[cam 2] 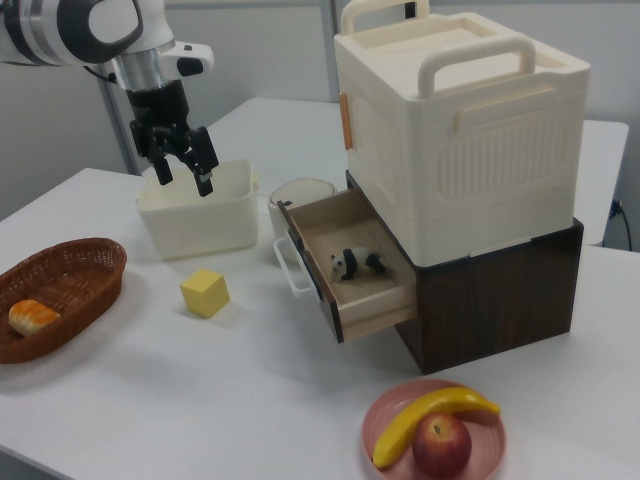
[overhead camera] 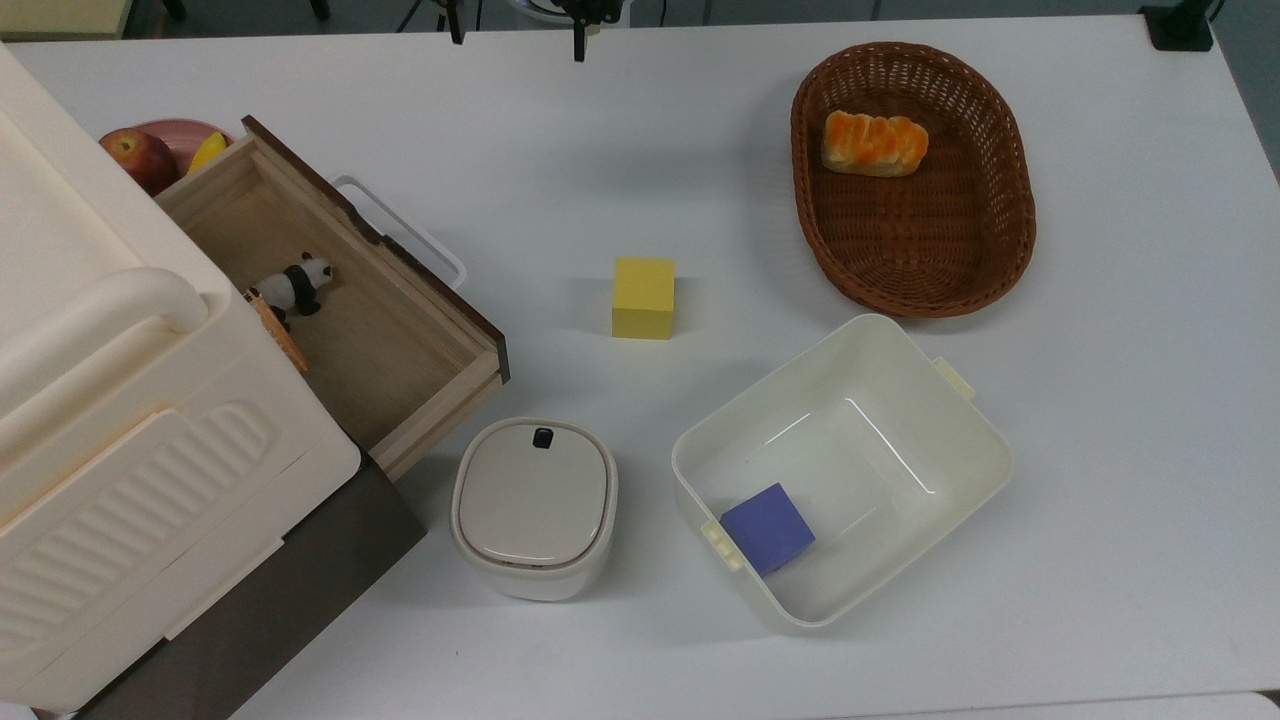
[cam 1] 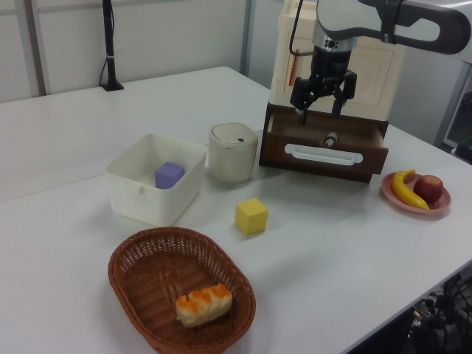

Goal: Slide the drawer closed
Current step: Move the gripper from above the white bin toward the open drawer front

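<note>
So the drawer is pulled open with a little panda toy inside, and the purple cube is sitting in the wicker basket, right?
Not quite. The drawer is open with the panda toy inside, but the purple cube sits in the white bin, as the top view shows. The wicker basket holds a bread roll.

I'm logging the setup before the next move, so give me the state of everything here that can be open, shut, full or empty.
drawer: pulled open, toy panda inside
gripper: open, holding nothing
white bin: open, purple block inside
lidded container: lid on
wicker basket: holds a bread roll
</note>
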`<action>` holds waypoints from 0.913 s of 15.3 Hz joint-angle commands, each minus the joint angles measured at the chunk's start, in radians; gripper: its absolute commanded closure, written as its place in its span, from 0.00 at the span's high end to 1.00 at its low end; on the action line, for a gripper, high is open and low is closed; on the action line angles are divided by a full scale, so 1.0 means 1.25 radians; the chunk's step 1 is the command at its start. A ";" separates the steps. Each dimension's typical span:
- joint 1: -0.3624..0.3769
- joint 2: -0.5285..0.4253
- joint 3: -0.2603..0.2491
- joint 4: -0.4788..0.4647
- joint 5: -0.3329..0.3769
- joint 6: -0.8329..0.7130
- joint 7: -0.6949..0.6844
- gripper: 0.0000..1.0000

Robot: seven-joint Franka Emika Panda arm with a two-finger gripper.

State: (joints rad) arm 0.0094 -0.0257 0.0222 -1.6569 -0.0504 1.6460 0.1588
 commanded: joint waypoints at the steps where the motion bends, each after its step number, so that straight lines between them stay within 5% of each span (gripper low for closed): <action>1: 0.010 -0.031 -0.009 -0.044 0.021 -0.006 -0.006 1.00; 4: 0.008 -0.031 -0.008 -0.048 0.021 -0.005 -0.006 1.00; 5: 0.008 -0.029 -0.009 -0.051 0.021 0.004 -0.003 0.71; 6: 0.007 -0.029 -0.010 -0.056 0.033 0.023 -0.004 0.22; 7: 0.007 -0.026 -0.010 -0.066 0.056 0.045 -0.013 0.00; 11: 0.007 -0.021 -0.010 -0.108 0.061 0.067 0.014 0.00; 14: 0.006 0.012 -0.029 -0.126 0.061 0.083 0.156 0.00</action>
State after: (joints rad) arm 0.0086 -0.0229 0.0218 -1.7616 0.0028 1.7054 0.2160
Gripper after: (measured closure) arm 0.899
